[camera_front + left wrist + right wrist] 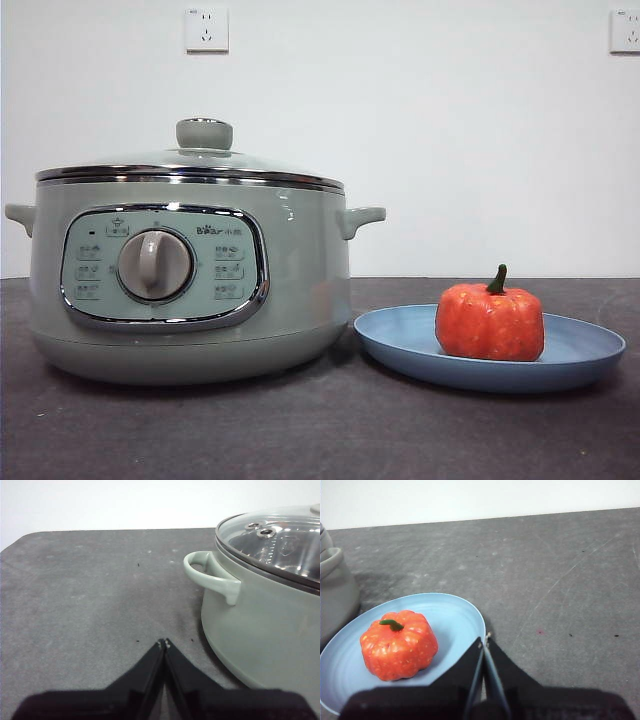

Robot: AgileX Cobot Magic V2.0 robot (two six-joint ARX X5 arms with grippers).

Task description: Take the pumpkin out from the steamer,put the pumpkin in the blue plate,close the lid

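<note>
The orange-red pumpkin (490, 321) with a green stem stands upright in the blue plate (580, 350) on the right of the table. It also shows in the right wrist view (398, 651) on the plate (455, 615). The sage-green steamer (300, 280) stands on the left with the glass lid (200, 160) seated on its rim. The left wrist view shows the lid (280, 540) on the steamer (260, 630). My left gripper (164, 642) is shut and empty, beside the steamer's handle. My right gripper (484, 641) is shut and empty, by the plate's edge.
The dark grey table (320, 440) runs to a white wall with two sockets (206, 29). The steamer's side handle (210, 575) sticks out toward my left gripper. Neither arm shows in the front view.
</note>
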